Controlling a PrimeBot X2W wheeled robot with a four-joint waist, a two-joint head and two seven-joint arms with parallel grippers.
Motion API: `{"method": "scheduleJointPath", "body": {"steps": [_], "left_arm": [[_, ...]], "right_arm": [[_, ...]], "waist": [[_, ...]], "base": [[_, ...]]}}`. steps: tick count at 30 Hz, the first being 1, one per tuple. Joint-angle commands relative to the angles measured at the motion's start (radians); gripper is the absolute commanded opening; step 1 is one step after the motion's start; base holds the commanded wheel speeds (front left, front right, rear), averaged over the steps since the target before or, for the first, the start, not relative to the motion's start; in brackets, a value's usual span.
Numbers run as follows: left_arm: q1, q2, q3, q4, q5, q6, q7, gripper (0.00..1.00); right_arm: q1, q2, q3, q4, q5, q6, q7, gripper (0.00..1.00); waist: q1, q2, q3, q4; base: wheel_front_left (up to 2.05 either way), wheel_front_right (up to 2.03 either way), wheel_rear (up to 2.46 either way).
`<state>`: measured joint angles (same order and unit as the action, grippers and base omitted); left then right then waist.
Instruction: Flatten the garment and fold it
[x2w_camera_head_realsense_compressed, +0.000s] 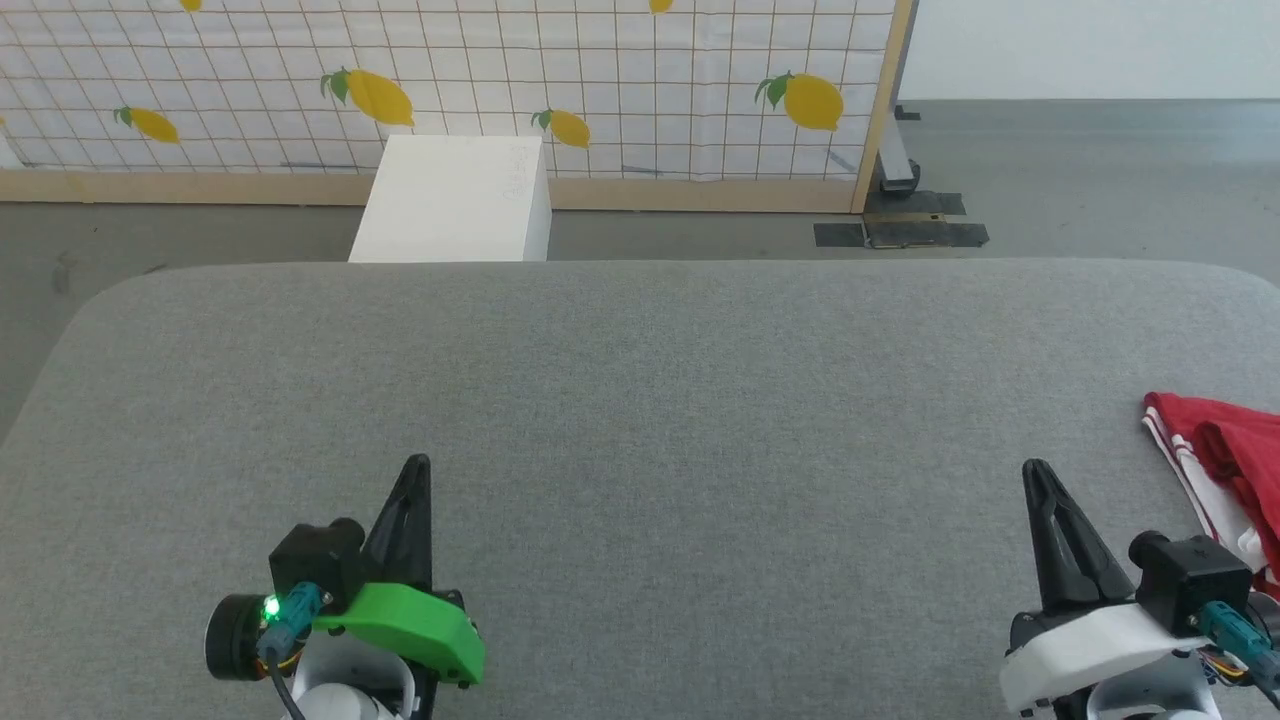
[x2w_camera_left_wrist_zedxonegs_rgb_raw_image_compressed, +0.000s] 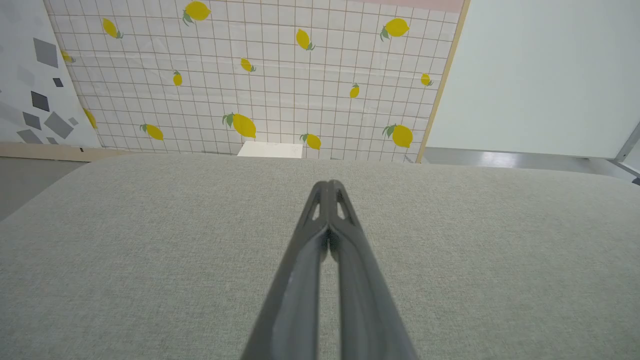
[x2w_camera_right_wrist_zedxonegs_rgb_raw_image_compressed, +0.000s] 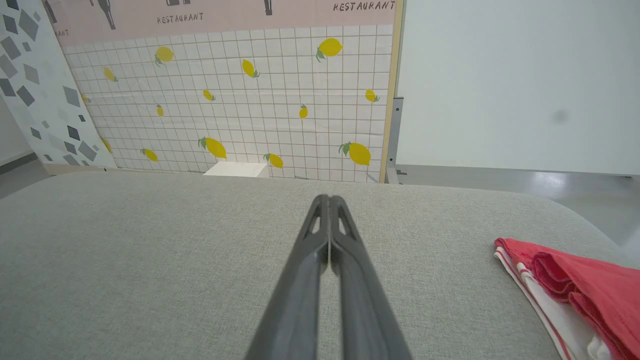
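The garment (x2w_camera_head_realsense_compressed: 1225, 450) lies bunched at the right edge of the grey fabric-covered worktop (x2w_camera_head_realsense_compressed: 640, 380) and runs out past the right border of the head view. Red cloth is heaped in soft folds on top. A white band with thin red stripes runs along its left side, flat on the surface. The right wrist view has the same heap (x2w_camera_right_wrist_zedxonegs_rgb_raw_image_compressed: 575, 280) at its lower right, red folds over white. The white beneath may be the jersey's inside, though the crop makes that hard to judge.

The right tool (x2w_camera_head_realsense_compressed: 1035, 470) sits at the lower right of the head view on a white housing. Its two dark fingers are pressed together into one point and hold nothing. It is just left of the garment and does not touch it. In its own wrist view the right tool (x2w_camera_right_wrist_zedxonegs_rgb_raw_image_compressed: 328, 200) has its tips meeting over bare grey fabric.

The left tool (x2w_camera_head_realsense_compressed: 418, 470) sits at the lower left under a green cover, with a small green light lit beside it. It is well apart from the garment. Its fingers are likewise together and empty, and the left wrist view shows the left tool (x2w_camera_left_wrist_zedxonegs_rgb_raw_image_compressed: 328, 186) with its tips touching.

Beyond the worktop's far edge a white box (x2w_camera_head_realsense_compressed: 455, 200) stands on the grey floor (x2w_camera_head_realsense_compressed: 1100, 170). It stands against a wood-framed lemon-print screen (x2w_camera_head_realsense_compressed: 600, 60)
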<state>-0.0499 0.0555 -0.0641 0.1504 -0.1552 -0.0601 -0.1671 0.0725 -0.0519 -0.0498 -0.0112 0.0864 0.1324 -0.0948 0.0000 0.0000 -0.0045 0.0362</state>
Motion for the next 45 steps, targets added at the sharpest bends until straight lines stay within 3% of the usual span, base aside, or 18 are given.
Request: {"method": "scheduleJointPath", "body": {"steps": [1, 45], "left_arm": [[0.013, -0.002, 0.006, -0.010, 0.013, 0.008, 0.008, 0.00], [0.035, -0.004, 0.040, -0.093, 0.097, 0.039, 0.102, 0.00]], "right_arm": [[-0.018, 0.001, 0.004, 0.003, -0.010, -0.001, 0.007, 0.00], [-0.050, 0.001, 0.031, 0.008, -0.055, -0.001, 0.059, 0.00]], "waist": [[0.0000, 0.0000, 0.000, -0.001], [0.0000, 0.0000, 0.003, -0.022]], "base": [[0.00, 0.00, 0.00], [0.00, 0.00, 0.00]]}}
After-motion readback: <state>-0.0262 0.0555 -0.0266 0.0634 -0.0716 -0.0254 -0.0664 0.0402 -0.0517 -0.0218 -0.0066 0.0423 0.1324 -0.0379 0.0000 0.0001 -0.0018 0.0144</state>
